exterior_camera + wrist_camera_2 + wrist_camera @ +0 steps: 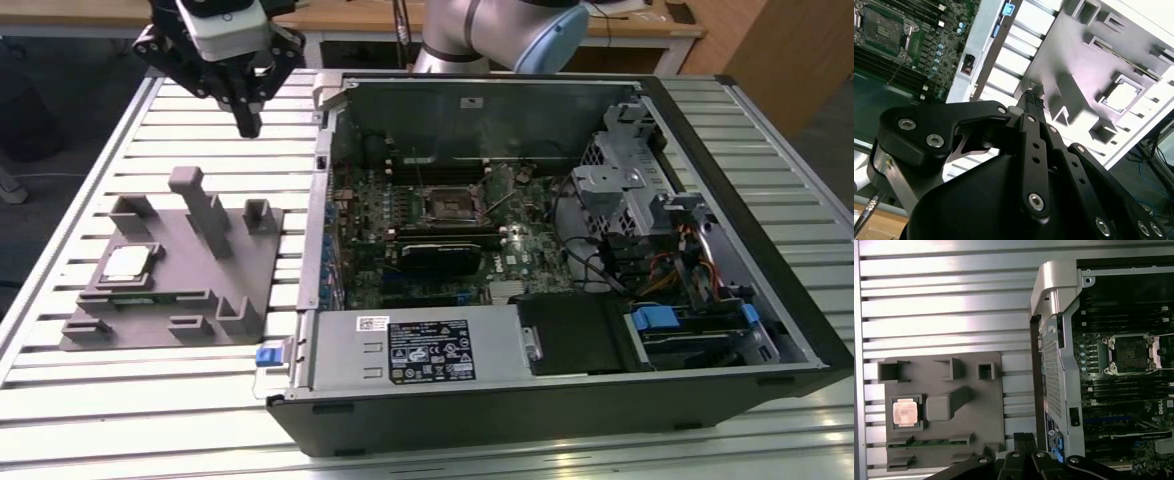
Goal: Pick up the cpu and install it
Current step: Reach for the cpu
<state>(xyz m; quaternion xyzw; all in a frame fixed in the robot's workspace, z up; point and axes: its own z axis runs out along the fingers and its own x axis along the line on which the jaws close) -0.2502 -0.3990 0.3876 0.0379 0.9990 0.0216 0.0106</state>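
The cpu (124, 263) is a small square chip with a silver top, lying flat in a recess of the grey fixture (200, 295) on the exterior view's left. It also appears in the first wrist view (905, 412) and the second wrist view (1121, 96). My gripper (247, 126) hangs above the slatted table beyond the fixture, well apart from the cpu, its black fingers (1032, 100) shut together with nothing between them. The motherboard's socket (450, 205) sits inside the open computer case, and the first wrist view shows the socket (1131, 354) uncovered.
The open black computer case (747, 330) covers the exterior view's right, with a power supply (414, 345) at the front and drive cages (641, 190) on the right. Tall grey posts (200, 200) rise from the fixture. A memory stick (929, 442) lies in a fixture slot.
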